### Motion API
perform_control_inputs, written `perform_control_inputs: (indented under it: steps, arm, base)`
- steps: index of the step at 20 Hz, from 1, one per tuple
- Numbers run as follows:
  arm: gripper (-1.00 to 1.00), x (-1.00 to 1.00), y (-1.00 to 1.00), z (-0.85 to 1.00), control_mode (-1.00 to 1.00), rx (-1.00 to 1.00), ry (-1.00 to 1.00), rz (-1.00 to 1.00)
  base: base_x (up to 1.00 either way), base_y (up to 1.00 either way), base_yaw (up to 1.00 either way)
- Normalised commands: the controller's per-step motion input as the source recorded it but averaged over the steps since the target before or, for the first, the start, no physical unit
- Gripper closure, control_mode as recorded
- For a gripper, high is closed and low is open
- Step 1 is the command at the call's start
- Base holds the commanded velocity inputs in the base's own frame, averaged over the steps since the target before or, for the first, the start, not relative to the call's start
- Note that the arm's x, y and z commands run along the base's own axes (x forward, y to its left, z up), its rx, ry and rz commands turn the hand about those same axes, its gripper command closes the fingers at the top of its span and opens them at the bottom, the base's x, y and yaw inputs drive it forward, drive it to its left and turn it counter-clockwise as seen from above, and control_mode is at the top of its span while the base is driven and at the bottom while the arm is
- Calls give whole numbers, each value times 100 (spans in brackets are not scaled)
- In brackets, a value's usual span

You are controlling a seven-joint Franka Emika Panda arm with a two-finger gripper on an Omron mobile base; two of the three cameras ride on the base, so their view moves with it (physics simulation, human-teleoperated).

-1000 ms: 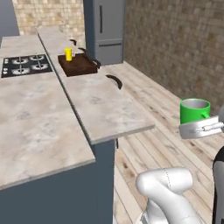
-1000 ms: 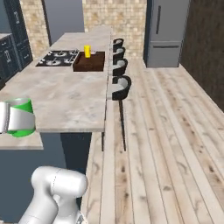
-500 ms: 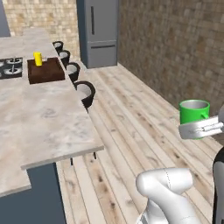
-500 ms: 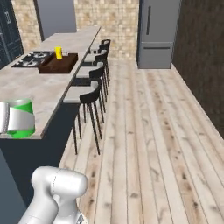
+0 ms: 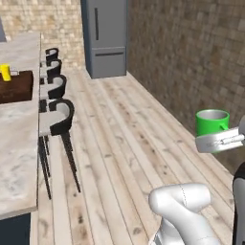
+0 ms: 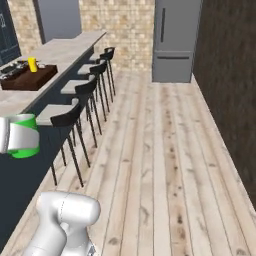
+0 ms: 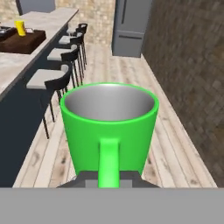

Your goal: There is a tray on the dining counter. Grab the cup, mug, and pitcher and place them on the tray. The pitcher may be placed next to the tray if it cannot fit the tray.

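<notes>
Green mug (image 7: 109, 127) held upright in the end effector (image 5: 222, 142), clamped at its handle, over the wood floor (image 6: 170, 165). Tray (image 6: 27, 78) w/ yellow cup (image 6: 33, 64) sits well apart on the worktop (image 5: 16, 143)

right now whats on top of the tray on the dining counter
The yellow cup stands upright on the dark wooden tray, near its far end. Something small and pale sits beside it, too small to identify. The green mug is not there; the gripper holds it.

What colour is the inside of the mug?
Grey inside the mug, bright green outside; hand view shows it best.
</notes>
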Motion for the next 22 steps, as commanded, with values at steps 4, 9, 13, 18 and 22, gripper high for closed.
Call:
perform_control_inputs:
  steps: [4,9,13,18,22]
  arm:
    - [100,0,0,0,100,0,0,0]
    - [100,0,0,0,100,0,0,0]
    - [100,0,0,0,100,0,0,0]
    - [100,0,0,0,100,0,0,0]
    - [100,0,0,0,100,0,0,0]
  base:
    - [98,-87,24]
    - [88,-81,36]
    - [90,-77,39]
    - [93,-71,38]
    - [94,-30,27]
